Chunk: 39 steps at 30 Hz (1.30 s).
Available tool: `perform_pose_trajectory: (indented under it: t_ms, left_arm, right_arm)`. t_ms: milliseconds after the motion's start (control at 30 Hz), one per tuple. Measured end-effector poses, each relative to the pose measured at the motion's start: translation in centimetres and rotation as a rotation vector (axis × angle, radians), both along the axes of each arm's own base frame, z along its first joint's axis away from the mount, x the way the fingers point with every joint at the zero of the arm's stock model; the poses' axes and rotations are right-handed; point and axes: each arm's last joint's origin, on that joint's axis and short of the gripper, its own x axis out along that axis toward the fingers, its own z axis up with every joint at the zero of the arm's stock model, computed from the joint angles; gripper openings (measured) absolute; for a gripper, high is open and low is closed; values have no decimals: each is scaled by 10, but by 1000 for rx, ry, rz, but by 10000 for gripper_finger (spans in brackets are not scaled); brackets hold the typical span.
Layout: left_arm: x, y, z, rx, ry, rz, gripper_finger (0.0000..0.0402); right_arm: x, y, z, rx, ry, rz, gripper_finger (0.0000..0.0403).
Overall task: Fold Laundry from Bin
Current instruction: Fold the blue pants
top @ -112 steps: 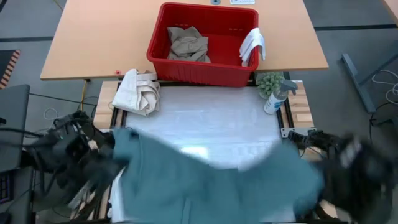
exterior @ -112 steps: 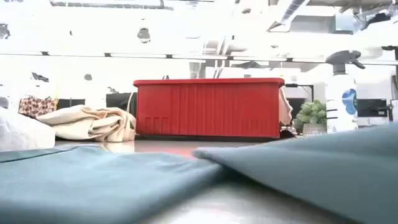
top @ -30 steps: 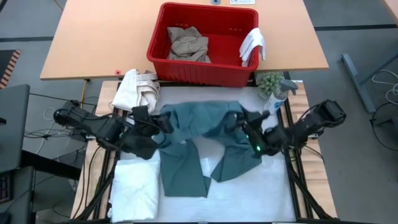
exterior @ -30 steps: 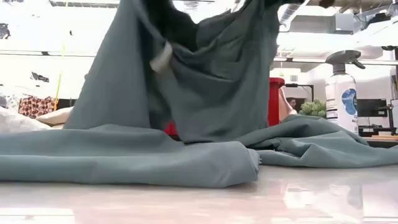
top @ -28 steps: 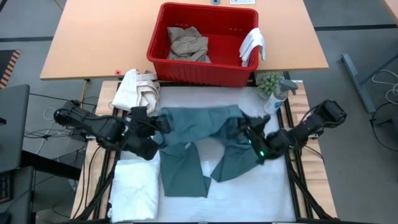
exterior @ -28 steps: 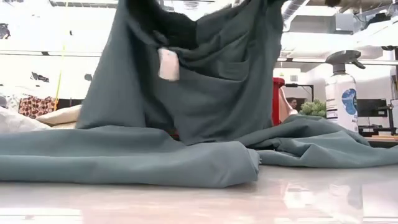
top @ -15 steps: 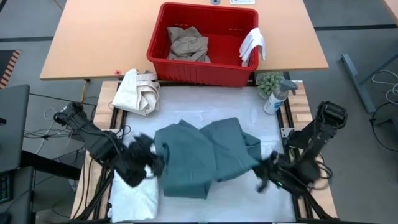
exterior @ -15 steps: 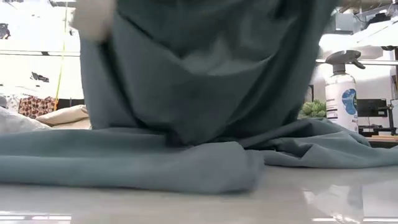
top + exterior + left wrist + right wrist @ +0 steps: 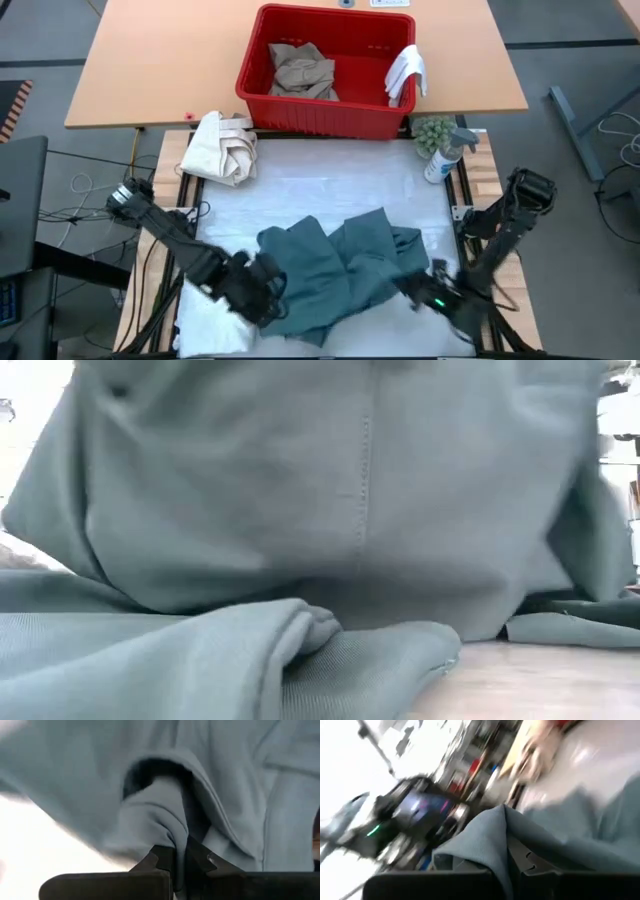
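Teal-green cloth is filling the near half of the table in the high view: the garment (image 9: 335, 270) is hanging bunched between the two grippers, its lower part draping on the table. The left gripper (image 9: 262, 296) is sitting at the garment's left edge and the right gripper (image 9: 432, 297) at its right edge, each touching the fabric. Beyond them, well apart, the red bin (image 9: 325, 70) is holding the khaki trousers (image 9: 302, 70), with a small white cloth (image 9: 407, 72) draped over its rim. A white towel (image 9: 210, 318) is lying just beside the left gripper, partly under it. The step in hand looks like spreading or re-laying the garment for its fold; the next move probably calls for both arms drawing apart together to flatten the fabric.

Seen from the low view, the garment (image 9: 350, 530) is hanging close and draping onto the table, hiding everything behind it.

Through the left wrist view, the left gripper (image 9: 180, 857) is pinching a gathered ridge of the garment (image 9: 235, 785), jaws nearly together on the cloth.

Through the right wrist view, the right gripper (image 9: 512, 857) is likewise clamping a fold of the garment (image 9: 570, 835), which is rising from between its fingers and trailing away toward the table.
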Motion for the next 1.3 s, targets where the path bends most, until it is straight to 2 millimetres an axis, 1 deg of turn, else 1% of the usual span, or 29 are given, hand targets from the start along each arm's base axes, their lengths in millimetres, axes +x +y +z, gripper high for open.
perform_pose_trajectory:
  t_ms: [67,133,200,233,300,367,400,467,500,533,567,600,633,667,700,767,800,833,900,933,1000,1100,1167,1233,1300]
  left_arm:
    - [13,26,-2,98,21,-43,4]
    - [30,62,-1,181,24,-95,4]
    - [42,107,5,256,8,-95,4]
    - [47,131,12,293,-12,-92,4]
    - [51,183,37,375,-87,-67,4]
    - [46,230,68,460,-161,-23,4]
    - [42,252,87,502,-214,0,4]
    - [27,286,128,585,-338,43,2]
    - [18,297,151,619,-427,44,2]
    - [9,305,173,654,-526,39,2]
    - [-2,308,195,684,-631,30,2]
    - [-12,306,214,699,-718,6,2]
    - [-23,300,230,700,-790,-27,1]
    - [-34,291,244,690,-851,-70,1]
    - [-43,277,253,663,-894,-131,1]
    - [-55,246,257,604,-931,-276,1]
    - [-59,232,254,572,-918,-329,1]
    - [-60,219,247,537,-870,-371,1]
    - [-60,194,224,461,-712,-414,1]
    - [-57,184,209,441,-610,-415,1]
    - [-49,163,174,425,-426,-390,1]
    - [-38,133,116,430,-261,-334,1]
    - [-35,114,77,401,-223,-309,1]
    - [-30,98,36,338,-194,-305,1]
    - [-25,85,0,255,-197,-291,1]
  right_arm:
    - [25,-25,1,-36,27,-120,34]
    - [46,-58,10,-106,93,-234,34]
    - [60,-100,30,-180,175,-302,34]
    - [65,-121,42,-220,208,-308,34]
    - [69,-165,73,-359,258,-278,34]
    - [63,-200,111,-571,218,-236,34]
    - [55,-216,132,-670,171,-245,34]
    - [32,-239,175,-803,89,-318,34]
    - [19,-247,195,-880,69,-345,34]
    - [6,-251,214,-978,39,-335,34]
    - [-5,-251,230,-1085,6,-286,34]
    - [-16,-248,244,-1175,-36,-202,34]
    - [-23,-244,253,-1221,-64,-99,34]
    - [-28,-238,259,-1237,-87,24,34]
    - [-32,-230,260,-1238,-100,155,34]
    - [-30,-213,249,-1176,-72,376,34]
    - [-23,-203,237,-1116,-24,462,34]
    - [-13,-190,221,-1055,46,536,34]
    - [3,-165,184,-945,229,600,34]
    - [10,-152,164,-895,312,615,34]
    - [14,-127,124,-799,451,635,34]
    - [12,-90,84,-632,458,626,34]
    - [8,-68,54,-572,503,632,34]
    - [5,-52,34,-513,520,635,34]
    - [4,-40,25,-452,511,626,34]
